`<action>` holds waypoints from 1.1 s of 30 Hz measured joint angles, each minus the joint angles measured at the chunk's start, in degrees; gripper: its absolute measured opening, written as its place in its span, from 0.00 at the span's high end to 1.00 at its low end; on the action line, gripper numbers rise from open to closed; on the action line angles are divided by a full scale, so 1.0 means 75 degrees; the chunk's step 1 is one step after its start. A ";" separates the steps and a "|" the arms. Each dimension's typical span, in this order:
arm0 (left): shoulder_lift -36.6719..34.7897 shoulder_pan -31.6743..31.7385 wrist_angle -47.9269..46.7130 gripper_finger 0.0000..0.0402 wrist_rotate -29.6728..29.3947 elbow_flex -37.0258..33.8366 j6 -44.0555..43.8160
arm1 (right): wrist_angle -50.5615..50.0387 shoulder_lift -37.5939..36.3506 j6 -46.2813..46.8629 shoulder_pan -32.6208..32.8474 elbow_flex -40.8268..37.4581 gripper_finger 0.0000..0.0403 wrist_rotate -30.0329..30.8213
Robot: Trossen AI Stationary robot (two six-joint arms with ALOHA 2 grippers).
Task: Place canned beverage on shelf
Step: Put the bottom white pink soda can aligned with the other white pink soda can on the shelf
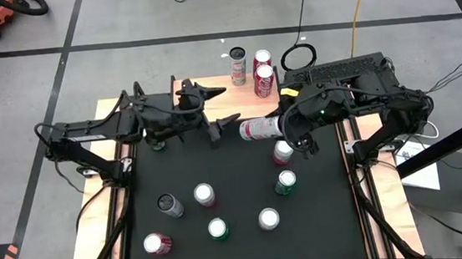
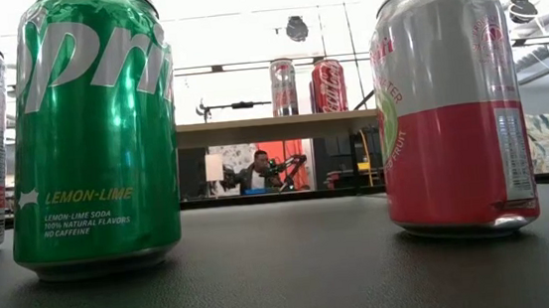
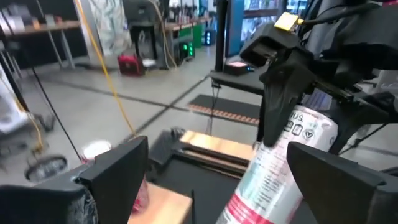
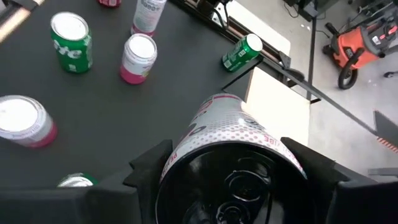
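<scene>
White-and-pink can [image 4: 230,134] lying sideways in the right gripper's [image 1: 274,128] clasp; left gripper [image 1: 227,128] spread wide alongside.

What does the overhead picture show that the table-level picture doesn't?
Only the overhead view shows both arms: the right gripper holds a white and pink can on its side, near the open left gripper.

Only the table-level view shows a green lemon-lime can's label up close and a person in the room behind.

Both show the wooden shelf with upright cans on it, and cans standing on the black table.
</scene>
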 joint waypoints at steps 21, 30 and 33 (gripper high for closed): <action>0.0466 0.0094 -0.0737 0.04 0.1859 -0.0011 -0.1294 | 0.0350 0.0000 -0.0965 -0.0130 0.0000 0.43 -0.0022; 0.0526 -0.0195 -0.0997 0.04 0.1406 -0.0006 -0.0511 | 0.0345 0.0050 -0.0555 -0.0130 -0.0003 0.43 -0.0036; 0.0510 -0.0452 -0.1046 0.04 0.1216 -0.0003 -0.0066 | 0.0346 0.0062 -0.0368 -0.0130 -0.0003 0.43 -0.0038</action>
